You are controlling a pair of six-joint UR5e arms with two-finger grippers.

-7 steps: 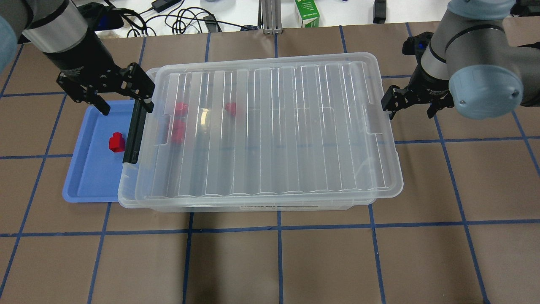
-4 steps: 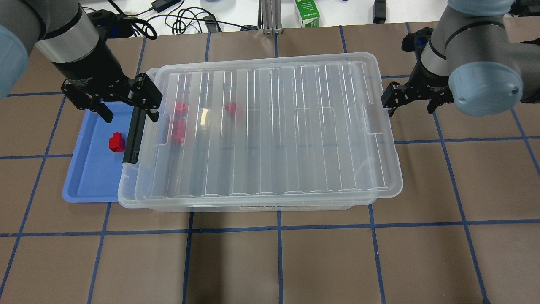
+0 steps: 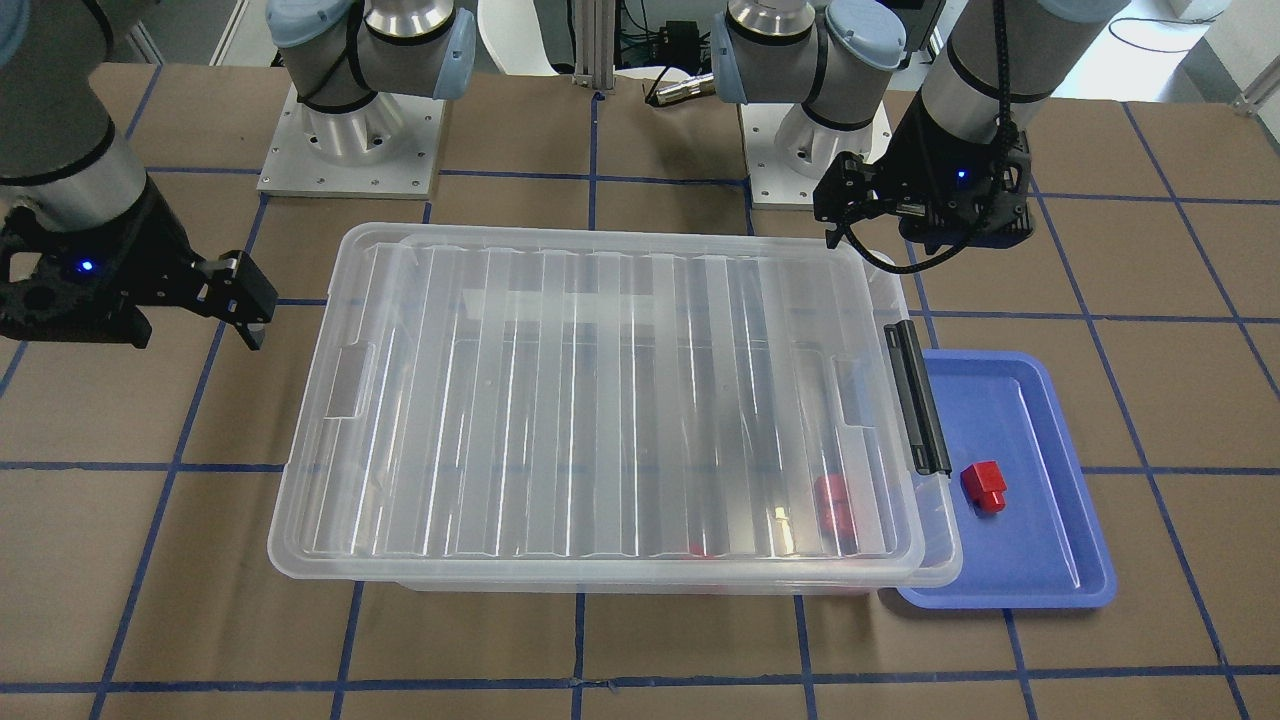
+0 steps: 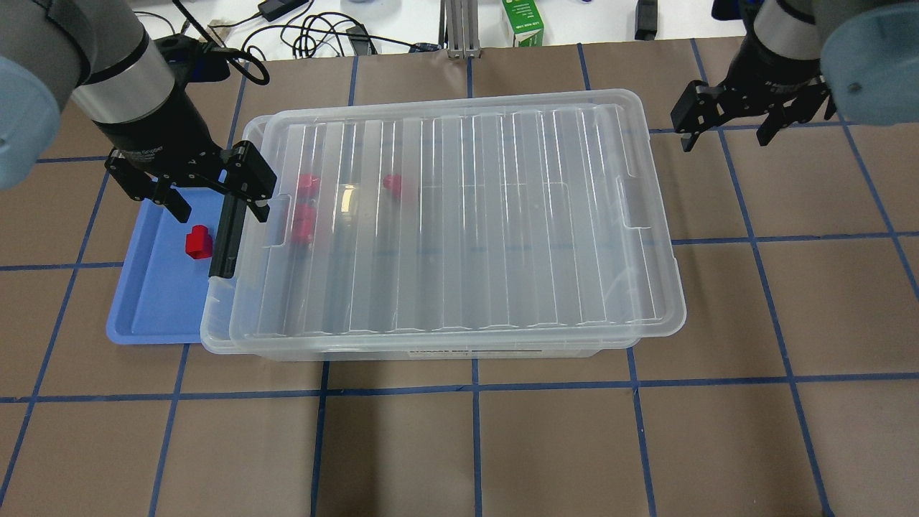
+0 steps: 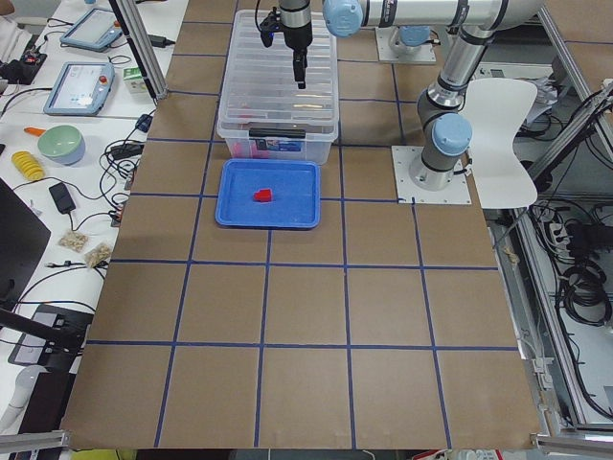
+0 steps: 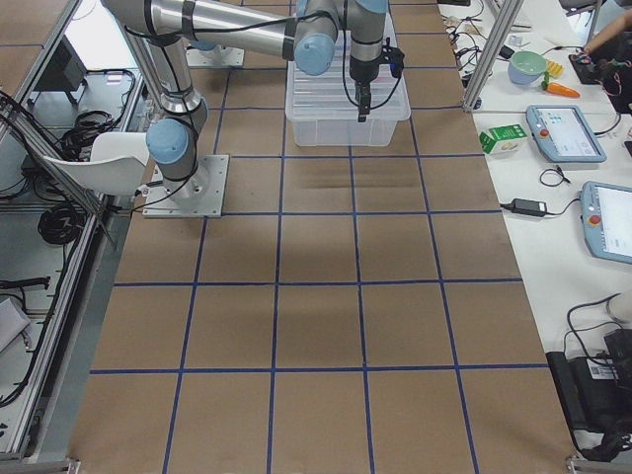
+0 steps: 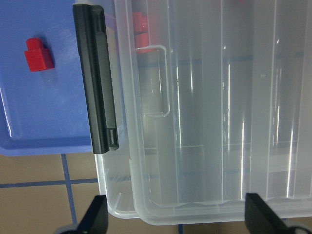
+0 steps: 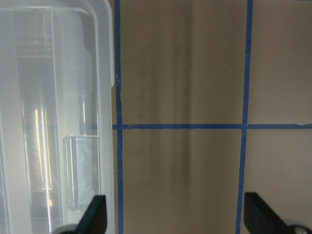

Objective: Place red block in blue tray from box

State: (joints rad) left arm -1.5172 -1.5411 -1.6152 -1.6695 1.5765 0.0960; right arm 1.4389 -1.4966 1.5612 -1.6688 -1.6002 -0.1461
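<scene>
Right gripper has risen beside the box's right end. Left gripper has edged toward the box. Box, tray and blocks unmoved.

Left arm: wrist pointing down, jaws wide apart, holding nothing. It straddles the black latch bar at the box's left end, one finger over the blue tray, the other over the corner of the lid.

Right arm: also pointing down, jaws apart and empty, over bare counter, clear of the box.

Red block lies in the blue tray, near the latch bar but not touching it. Tray sits just beside the box's left end.

Overhead: three more red blocks show dimly through the lid at the left end. The front camera gives only a red smudge or two there. Left wrist camera shows the tray block's stub, pointing away from the jaws. Right wrist camera: box rim, blue tape lines.
</scene>
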